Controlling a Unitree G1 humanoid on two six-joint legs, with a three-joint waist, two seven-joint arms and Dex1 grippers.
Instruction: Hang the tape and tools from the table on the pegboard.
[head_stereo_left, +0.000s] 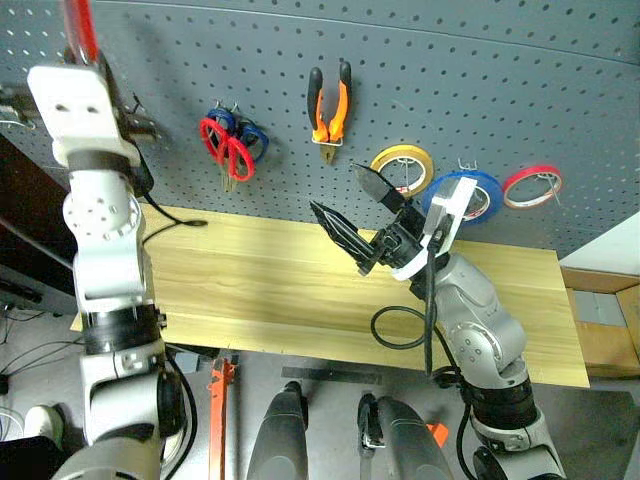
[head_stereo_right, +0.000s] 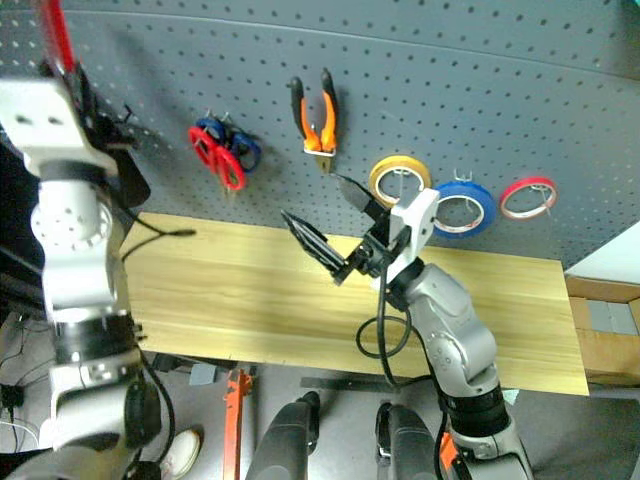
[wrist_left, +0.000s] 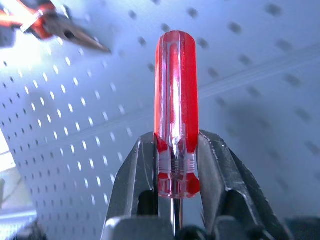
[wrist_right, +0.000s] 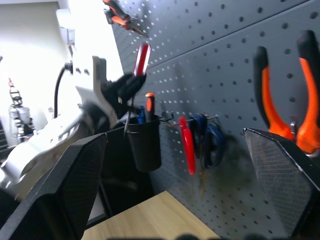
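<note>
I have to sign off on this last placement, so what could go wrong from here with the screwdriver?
The left gripper pinches the red-handled screwdriver only near the handle's lower end, so it could tilt or slip. The black cup on the pegboard already holds other tools, so the shaft could snag on entry. The red scissors hang beside the cup and could get knocked.

L gripper (wrist_left: 172, 192) clamped, raised; R gripper (head_stereo_left: 357, 215) open, prob. empty
</note>
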